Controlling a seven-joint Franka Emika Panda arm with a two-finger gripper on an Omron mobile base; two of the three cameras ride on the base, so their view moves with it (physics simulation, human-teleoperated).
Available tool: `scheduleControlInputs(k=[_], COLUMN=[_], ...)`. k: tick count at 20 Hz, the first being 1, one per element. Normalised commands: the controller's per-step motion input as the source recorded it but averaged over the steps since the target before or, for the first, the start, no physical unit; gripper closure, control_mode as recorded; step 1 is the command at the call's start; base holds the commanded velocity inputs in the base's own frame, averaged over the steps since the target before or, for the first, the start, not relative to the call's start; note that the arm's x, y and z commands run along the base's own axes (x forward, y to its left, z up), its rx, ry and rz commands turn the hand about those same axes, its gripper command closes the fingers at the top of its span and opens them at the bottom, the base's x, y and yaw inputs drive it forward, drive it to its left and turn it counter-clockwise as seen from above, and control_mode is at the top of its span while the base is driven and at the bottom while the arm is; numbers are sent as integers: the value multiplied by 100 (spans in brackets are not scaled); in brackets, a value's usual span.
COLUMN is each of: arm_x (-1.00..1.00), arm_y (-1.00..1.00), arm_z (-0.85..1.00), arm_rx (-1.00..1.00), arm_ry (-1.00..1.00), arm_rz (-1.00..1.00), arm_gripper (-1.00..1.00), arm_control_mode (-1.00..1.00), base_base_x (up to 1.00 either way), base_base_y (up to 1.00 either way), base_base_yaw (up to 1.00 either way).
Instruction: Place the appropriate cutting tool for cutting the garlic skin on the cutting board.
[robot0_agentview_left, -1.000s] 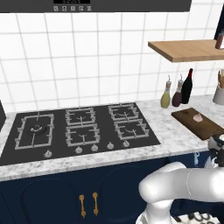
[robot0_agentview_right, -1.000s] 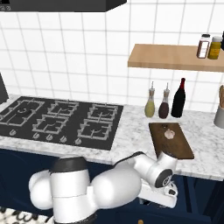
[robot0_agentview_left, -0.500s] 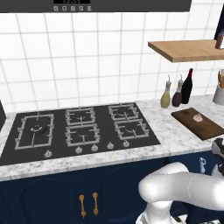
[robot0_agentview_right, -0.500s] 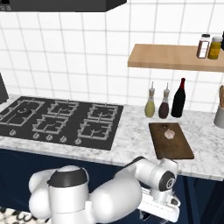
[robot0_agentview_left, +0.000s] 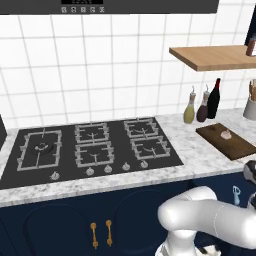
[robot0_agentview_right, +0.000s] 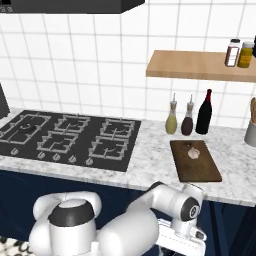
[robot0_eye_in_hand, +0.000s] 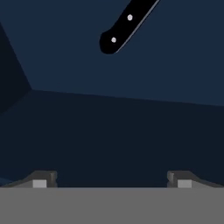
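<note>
Hand (robot0_eye_in_hand: 112, 181) wide open, empty, above black two-rivet knife handle (robot0_eye_in_hand: 127, 26), no lettering

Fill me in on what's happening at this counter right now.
The robot arm is working low, in front of the dark blue cabinets below the counter. Its tool is open and empty, and the hand view looks into a dark blue space where a black knife handle with two rivets lies ahead, not yet grasped. Up on the marble counter, the garlic sits alone on the cutting board, beside three bottles. No cutting tool is on the board yet.
</note>
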Motion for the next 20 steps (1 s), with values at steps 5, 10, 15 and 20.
scheduleControlInputs(k=[5, 10, 15, 20], arm_x=[41, 33, 13, 37], arm_y=[0, 0, 0, -2], arm_z=[-3, -16, -37, -38], arm_rx=[0, -3, -12, -12], arm_ry=[-13, -5, 5, 10], arm_rz=[-12, -23, -21, -11], arm_gripper=[-100, -100, -100, -100], arm_control_mode=[-100, -100, -100, -100], base_base_x=[0, 0, 0, 0], base_base_y=[0, 0, 0, 0], base_base_yaw=[0, 0, 0, 0])
